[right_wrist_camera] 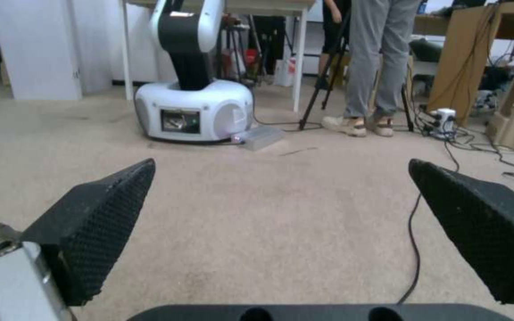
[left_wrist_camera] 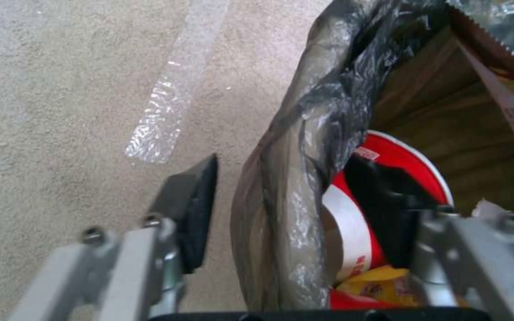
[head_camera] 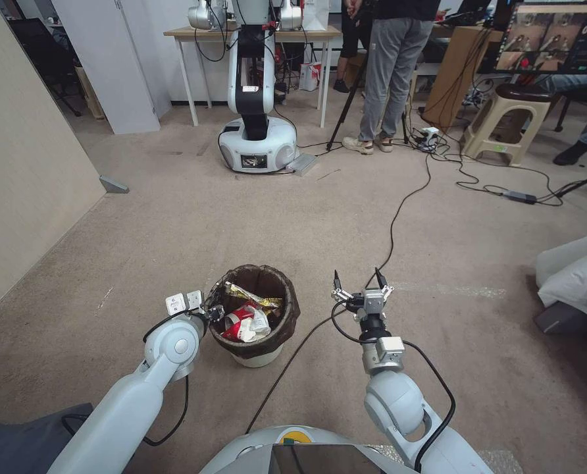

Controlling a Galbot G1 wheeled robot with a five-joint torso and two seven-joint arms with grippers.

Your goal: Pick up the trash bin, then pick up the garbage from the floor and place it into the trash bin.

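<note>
The trash bin (head_camera: 260, 359), white with a dark brown liner (left_wrist_camera: 304, 133) over its rim, stands on the carpet just ahead of me on the left. Inside it lies garbage: a red-and-white paper cup (head_camera: 235, 320), a gold foil wrapper (head_camera: 253, 295) and white tissue (head_camera: 259, 325). My left gripper (head_camera: 212, 313) is at the bin's near-left rim, open. One finger (left_wrist_camera: 192, 209) is outside the wall with a sliver of carpet between it and the liner. The other finger is inside, above the cup (left_wrist_camera: 412, 169). My right gripper (head_camera: 361, 284) hovers open over bare carpet to the right of the bin, holding nothing.
A black cable (head_camera: 399, 210) runs across the carpet past my right arm. Another white robot (head_camera: 257, 141) stands ahead by a table, with a person and a tripod beside it. A stool (head_camera: 504, 122) and cords are at the far right, white bedding (head_camera: 576, 270) at right, a wall (head_camera: 24, 164) at left.
</note>
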